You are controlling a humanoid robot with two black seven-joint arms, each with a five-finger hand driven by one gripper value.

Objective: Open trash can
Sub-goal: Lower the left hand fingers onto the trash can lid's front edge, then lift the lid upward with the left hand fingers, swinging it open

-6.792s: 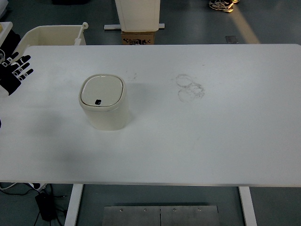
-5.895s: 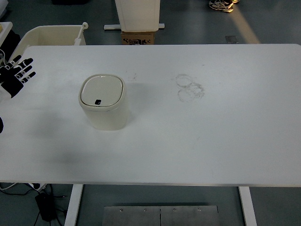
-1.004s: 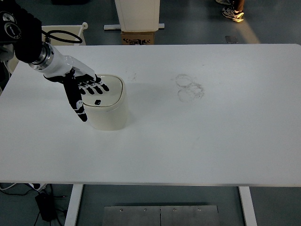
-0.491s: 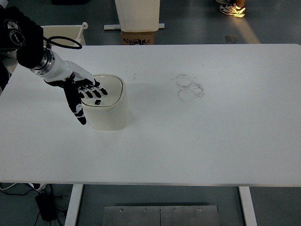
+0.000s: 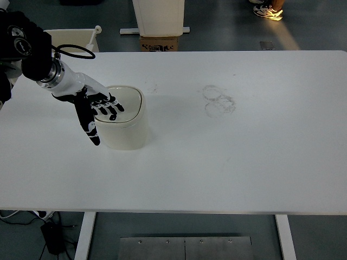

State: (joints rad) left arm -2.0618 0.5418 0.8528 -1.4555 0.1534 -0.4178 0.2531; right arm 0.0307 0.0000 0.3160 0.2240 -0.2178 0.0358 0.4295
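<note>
Left hand (image 5: 93, 108), fingers spread, lies over the cream trash can's (image 5: 123, 125) closed lid.

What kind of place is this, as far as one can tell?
Probably a lab or workshop: a plain white table on a grey floor, a robot's left hand over a trash can, and a cardboard box behind.

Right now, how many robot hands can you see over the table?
1. The left hand reaches in from the picture's left, fingers spread over the lid of the trash can. The right hand is out of view.
</note>
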